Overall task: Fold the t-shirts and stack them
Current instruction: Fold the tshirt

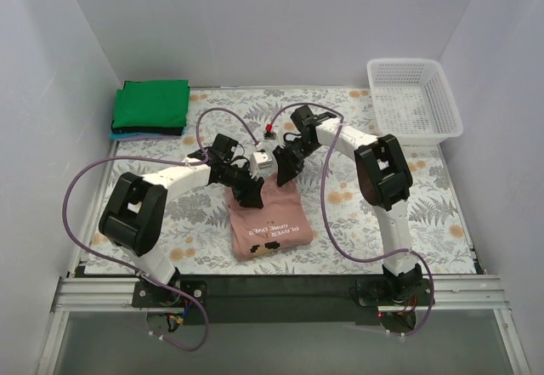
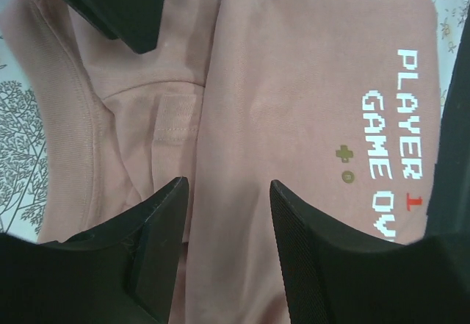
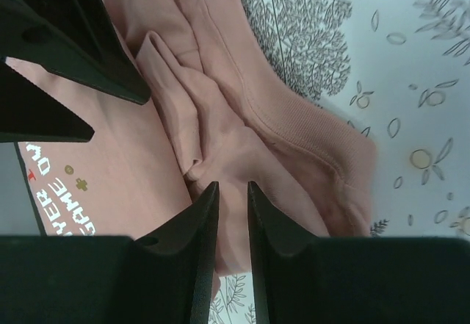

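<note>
Pink t-shirt (image 2: 294, 81) print cut off: "GAME OV".

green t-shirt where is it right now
Top view: the green t-shirt lies folded in the far left corner, opposite the white basket at far right.

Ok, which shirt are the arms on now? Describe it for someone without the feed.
On the floral table cloth, look near centre, under the left gripper and right gripper. The pink t-shirt lies there partly folded; unlike the green t-shirt stacked in the far left corner, it bears white PLAYER 1 lettering.
</note>
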Controlling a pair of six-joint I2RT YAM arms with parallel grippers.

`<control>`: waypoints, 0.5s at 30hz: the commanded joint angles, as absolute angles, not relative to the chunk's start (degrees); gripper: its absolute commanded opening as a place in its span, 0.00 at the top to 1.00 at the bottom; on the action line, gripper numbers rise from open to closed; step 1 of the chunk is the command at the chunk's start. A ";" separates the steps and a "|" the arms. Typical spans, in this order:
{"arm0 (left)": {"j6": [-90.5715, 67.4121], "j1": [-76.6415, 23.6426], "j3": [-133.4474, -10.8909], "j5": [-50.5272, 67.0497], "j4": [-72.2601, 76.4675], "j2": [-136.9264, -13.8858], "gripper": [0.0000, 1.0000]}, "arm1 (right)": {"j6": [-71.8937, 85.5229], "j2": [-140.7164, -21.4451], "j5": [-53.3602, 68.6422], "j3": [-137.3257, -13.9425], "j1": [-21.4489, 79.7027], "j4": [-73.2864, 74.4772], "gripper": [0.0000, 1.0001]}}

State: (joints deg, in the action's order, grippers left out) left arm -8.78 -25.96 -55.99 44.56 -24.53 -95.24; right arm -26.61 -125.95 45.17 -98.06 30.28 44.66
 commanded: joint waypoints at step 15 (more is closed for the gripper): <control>-3.43 -29.97 -54.93 45.79 -25.66 -92.90 0.92 | -25.23 -114.52 46.67 -83.31 30.50 43.68 0.74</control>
State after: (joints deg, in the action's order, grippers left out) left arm -4.99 -29.56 -55.46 43.83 -24.88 -95.74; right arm -25.65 -118.13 45.17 -81.73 30.39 43.77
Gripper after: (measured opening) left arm 0.097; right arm 0.263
